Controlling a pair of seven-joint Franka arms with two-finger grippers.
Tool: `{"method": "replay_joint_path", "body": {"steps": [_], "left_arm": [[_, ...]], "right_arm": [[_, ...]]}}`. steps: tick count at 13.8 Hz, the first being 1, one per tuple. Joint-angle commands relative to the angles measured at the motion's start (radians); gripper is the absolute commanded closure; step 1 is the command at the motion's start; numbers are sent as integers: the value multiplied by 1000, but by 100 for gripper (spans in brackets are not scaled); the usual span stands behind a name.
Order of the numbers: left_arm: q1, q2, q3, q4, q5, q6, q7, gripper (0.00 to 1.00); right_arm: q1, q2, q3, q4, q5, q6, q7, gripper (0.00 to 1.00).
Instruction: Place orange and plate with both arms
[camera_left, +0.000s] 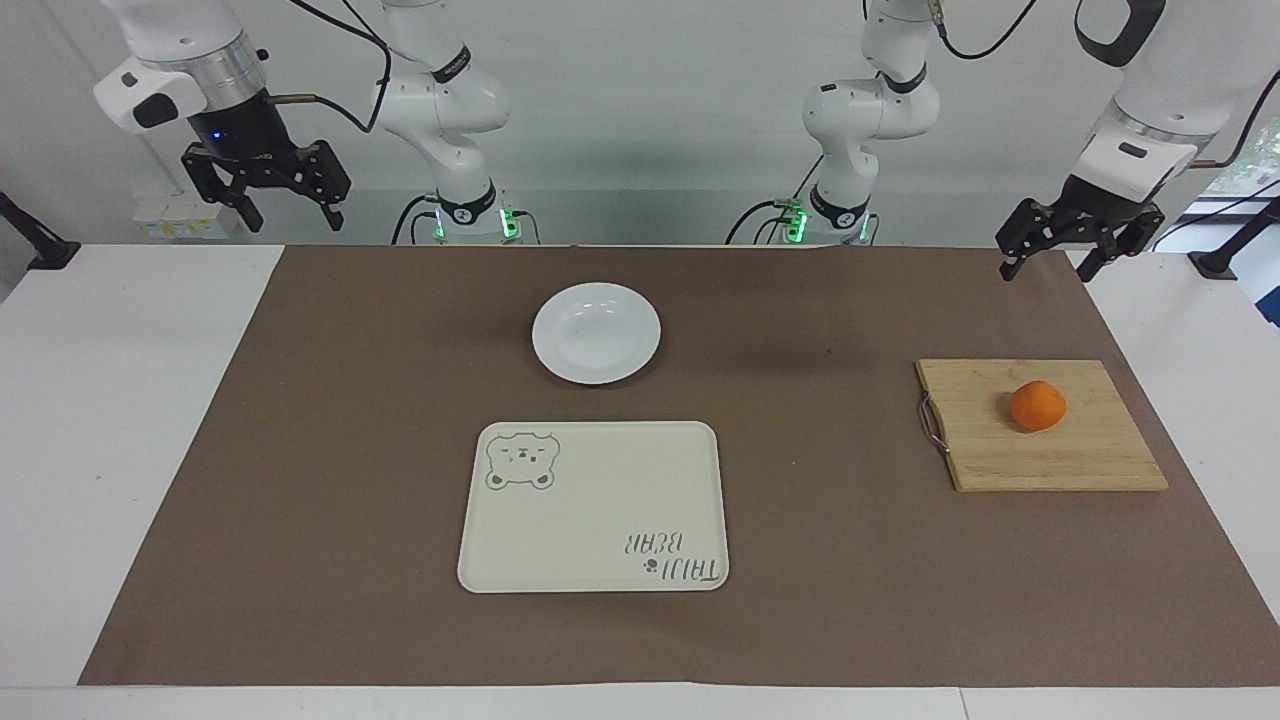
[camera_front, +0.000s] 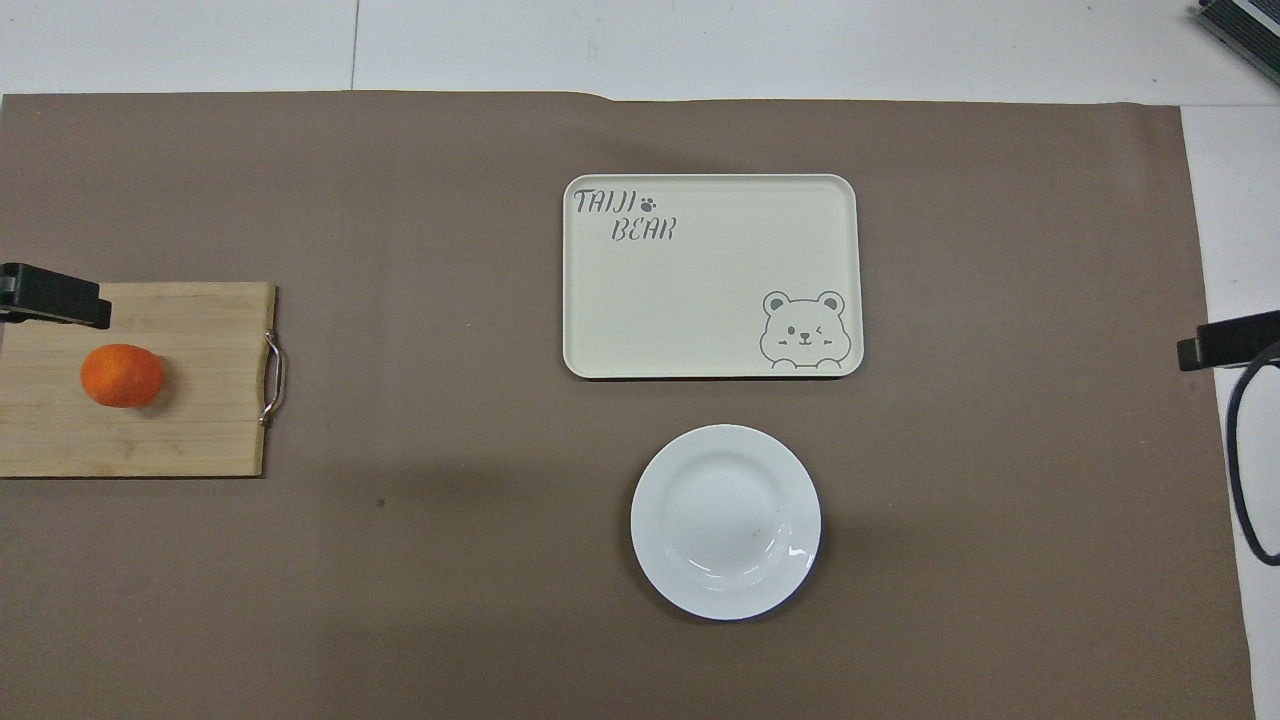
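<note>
Toward the left arm's end of the table, we find the orange (camera_left: 1037, 405) on the cutting board (camera_left: 1090, 460), below our wide-open, empty left gripper (camera_left: 1048, 268), while the right gripper (camera_left: 291, 218) waits wide open, well apart from the plate (camera_left: 596, 333).

The left gripper (camera_front: 55, 296) shows only a black tip, over the edge of a wooden board (camera_front: 190, 420) just beside the orange (camera_front: 121, 375). The right gripper (camera_front: 1228, 340) shows at the surface's other end, well apart from the plate (camera_front: 725, 521) and bear tray (camera_front: 710, 275).
</note>
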Motion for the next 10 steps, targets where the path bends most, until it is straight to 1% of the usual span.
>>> {"method": "replay_joint_path", "body": {"steps": [1,4,7,8,10], "left_arm": [[22,-35,-7,-69,-11,61,18,0],[45,-26,-7,-87,-11,103,67,0],[77,-23,-7,-157,-11,205,83,0],[103,-20,-7,-186,-11,235,92,0],[120,-17,-7,-226,-11,301,135,0]], "right_arm": [[-3,-23,3,-27,-8,11,-24,0],[-3,-21,3,-27,-8,11,-24,0],[-3,-23,3,-27,-8,11,-24,0],[-3,-23,3,-27,-8,11,-24,0],[-3,-21,3,-27,-8,11,-24,0]]}}
